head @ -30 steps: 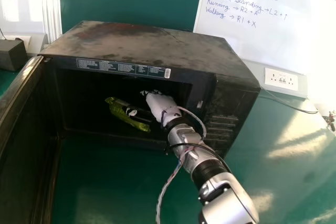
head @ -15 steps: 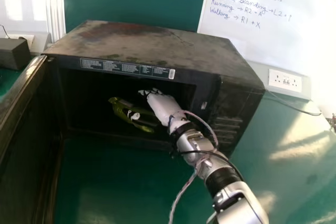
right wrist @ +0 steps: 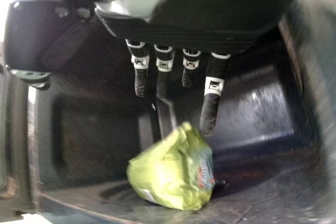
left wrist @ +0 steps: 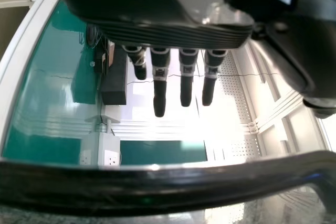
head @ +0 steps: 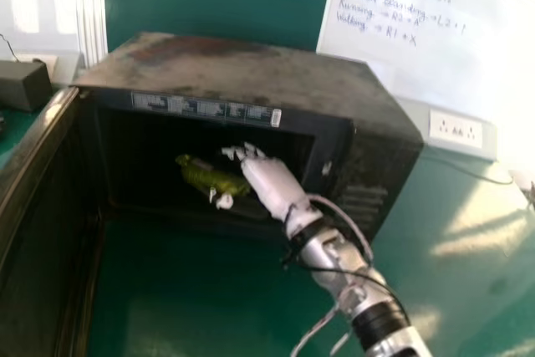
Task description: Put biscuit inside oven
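Right hand: inside the oven, through its open front. Fingers extended, slightly bent, not closed around anything; thumb held out to the side, apart from the load.

Biscuit packet: yellow-green, crumpled wrapper, inside the oven cavity. Right wrist view puts it just beyond the right fingertips, close to the longest finger; contact with that finger cannot be told. In the head view it lies to the left of the hand.

Oven door: swung open, well left of the right fingers. Green table: under the oven, stretching from below the right fingers toward the robot. Whiteboard and wall socket: beyond and to the right of the same fingers.

Left hand: fingers straight and spread a little, gripping nothing; thumb well apart from them. A glossy dark bar runs crosswise past these fingertips, apart from them in the left wrist view.
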Controlling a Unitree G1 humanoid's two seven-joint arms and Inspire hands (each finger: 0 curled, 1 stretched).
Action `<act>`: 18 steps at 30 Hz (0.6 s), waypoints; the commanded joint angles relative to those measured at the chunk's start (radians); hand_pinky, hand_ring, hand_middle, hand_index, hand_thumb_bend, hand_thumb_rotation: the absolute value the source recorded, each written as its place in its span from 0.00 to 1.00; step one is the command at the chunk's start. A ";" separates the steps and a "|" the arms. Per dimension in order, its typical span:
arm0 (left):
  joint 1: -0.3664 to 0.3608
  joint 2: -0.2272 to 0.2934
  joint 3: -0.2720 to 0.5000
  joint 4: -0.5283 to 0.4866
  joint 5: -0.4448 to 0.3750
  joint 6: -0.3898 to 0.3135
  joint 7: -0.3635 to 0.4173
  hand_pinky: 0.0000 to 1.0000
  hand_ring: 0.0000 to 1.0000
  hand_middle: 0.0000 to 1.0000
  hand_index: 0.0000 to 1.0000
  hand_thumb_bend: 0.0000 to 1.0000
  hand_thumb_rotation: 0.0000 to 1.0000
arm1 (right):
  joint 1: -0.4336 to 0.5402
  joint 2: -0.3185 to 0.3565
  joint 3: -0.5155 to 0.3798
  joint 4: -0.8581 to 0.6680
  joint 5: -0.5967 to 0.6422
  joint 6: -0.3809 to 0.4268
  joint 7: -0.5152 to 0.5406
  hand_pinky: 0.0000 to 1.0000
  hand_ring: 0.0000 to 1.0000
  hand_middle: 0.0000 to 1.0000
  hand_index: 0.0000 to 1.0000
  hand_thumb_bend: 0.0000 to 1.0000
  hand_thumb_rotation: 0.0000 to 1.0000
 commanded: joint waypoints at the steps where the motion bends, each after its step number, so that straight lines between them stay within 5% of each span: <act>1: -0.006 -0.010 0.017 0.006 0.009 -0.001 0.000 0.89 0.74 0.90 0.87 0.84 1.00 | 0.057 -0.048 -0.040 -0.063 0.014 0.015 0.015 0.46 0.76 0.93 0.89 0.83 0.62; 18: -0.008 -0.003 0.020 0.007 -0.009 0.012 -0.011 0.91 0.82 0.89 0.87 0.84 1.00 | 0.312 -0.143 -0.165 -0.374 0.074 -0.082 0.088 0.47 0.76 0.92 0.90 0.85 0.59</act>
